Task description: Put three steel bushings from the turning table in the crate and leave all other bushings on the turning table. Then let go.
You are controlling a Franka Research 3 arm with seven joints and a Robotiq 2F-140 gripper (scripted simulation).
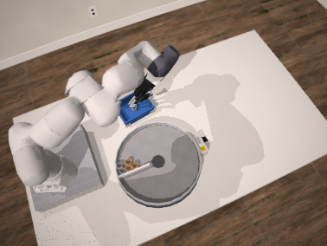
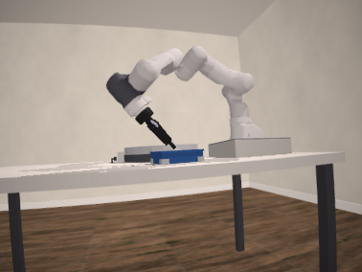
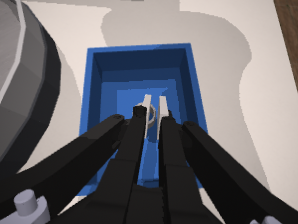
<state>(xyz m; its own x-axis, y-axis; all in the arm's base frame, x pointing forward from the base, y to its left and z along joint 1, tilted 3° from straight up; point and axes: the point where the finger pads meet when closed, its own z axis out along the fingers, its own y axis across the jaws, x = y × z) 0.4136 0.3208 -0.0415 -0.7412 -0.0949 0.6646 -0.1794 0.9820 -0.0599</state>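
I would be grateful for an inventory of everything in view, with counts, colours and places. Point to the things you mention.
crate (image 1: 137,119) (image 2: 177,156) (image 3: 198,95): one, blue, on the table
ring in the crate: at least one (image 3: 154,114), grey, by the fingertips; whether it is gripped is unclear
turning table (image 1: 173,186) (image 2: 136,157) (image 3: 41,75): one, grey, beside the crate
orange rings (image 1: 135,163): three, clustered by the bar
grey rings (image 1: 118,163): a few, beside the orange ones; exact count unclear
bar (image 1: 138,169): one, white, across the turning table
hub (image 1: 157,161): one, dark, mid turning table
button unit (image 1: 201,142): one, white with black and yellow, at the turning table's edge
table (image 1: 285,130) (image 2: 72,175) (image 3: 225,40): one, white, dark legs
outlet (image 1: 92,11): one, white, on the beige wall
floor (image 1: 242,229) (image 2: 144,225): brown, below
base block (image 1: 92,173) (image 2: 249,147): one, grey, under the arm
arm (image 1: 56,123) (image 2: 220,74): one, white and dark grey, reaching over the crate
jaws: one pair, black with pale tips, slightly apart
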